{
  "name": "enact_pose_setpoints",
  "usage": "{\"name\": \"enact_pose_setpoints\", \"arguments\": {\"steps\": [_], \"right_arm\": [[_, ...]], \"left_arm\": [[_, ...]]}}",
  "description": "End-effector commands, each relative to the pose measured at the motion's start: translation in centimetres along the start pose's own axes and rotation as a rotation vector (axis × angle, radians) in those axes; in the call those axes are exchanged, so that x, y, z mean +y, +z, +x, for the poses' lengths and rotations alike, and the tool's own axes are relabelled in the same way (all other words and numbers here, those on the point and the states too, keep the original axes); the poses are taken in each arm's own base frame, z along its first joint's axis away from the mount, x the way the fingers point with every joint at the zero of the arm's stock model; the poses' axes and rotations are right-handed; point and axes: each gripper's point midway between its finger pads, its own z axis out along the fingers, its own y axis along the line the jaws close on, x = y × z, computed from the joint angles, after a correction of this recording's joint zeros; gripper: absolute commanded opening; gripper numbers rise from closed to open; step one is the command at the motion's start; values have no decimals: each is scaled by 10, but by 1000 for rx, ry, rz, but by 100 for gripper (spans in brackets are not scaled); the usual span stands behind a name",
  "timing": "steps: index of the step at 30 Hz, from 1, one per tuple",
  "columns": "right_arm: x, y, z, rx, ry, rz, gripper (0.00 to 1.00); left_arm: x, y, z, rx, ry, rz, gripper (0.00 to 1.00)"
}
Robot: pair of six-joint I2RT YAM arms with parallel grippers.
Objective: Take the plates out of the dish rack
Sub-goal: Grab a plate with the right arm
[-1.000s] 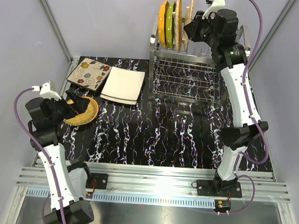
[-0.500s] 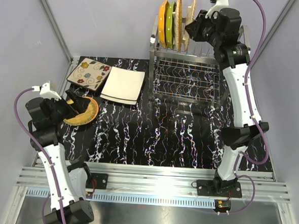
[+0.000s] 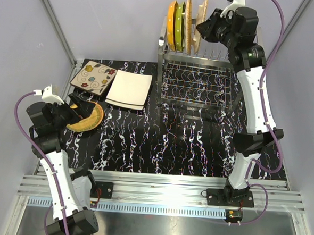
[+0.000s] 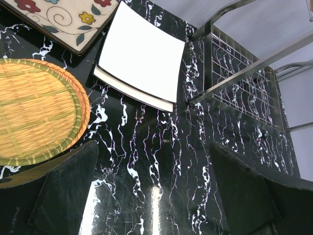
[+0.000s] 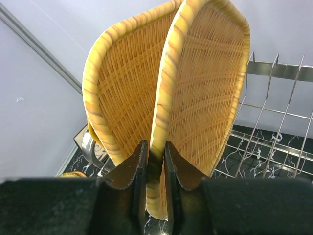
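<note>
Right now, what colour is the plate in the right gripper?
The wicker plate is woven orange-tan, clearest in the right wrist view.

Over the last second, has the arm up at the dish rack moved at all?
Yes. The right gripper, shut on a wicker plate, has shifted right and slightly up in the top view, against the fixed dish rack.

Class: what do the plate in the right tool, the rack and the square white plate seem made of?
Gripped plate: woven wicker or bamboo, matte; interlaced strands. Rack: metal wire, probably steel; thin shiny rods. White plate: likely glazed ceramic, smooth; possibly plastic.
</note>
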Motion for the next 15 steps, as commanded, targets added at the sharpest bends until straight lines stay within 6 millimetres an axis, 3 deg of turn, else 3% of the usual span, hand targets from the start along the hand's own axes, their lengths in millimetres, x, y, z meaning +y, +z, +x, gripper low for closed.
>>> {"name": "enact_pose_setpoints", "arguments": {"steps": [1, 6, 12, 15], "right_arm": [[14, -43, -96, -283, -26, -44, 0], [12, -50, -110, -326, -4, -54, 0], [2, -40, -98, -290, 51, -41, 0], [-2, -41, -102, -302, 62, -38, 0]], "left_arm": [[-19, -3, -20, -43, 28, 68, 99], [-25, -1, -22, -46, 0, 97, 99], [-26, -1, -24, -44, -2, 103, 99], [-26, -1, -23, -41, -2, 107, 99]]}}
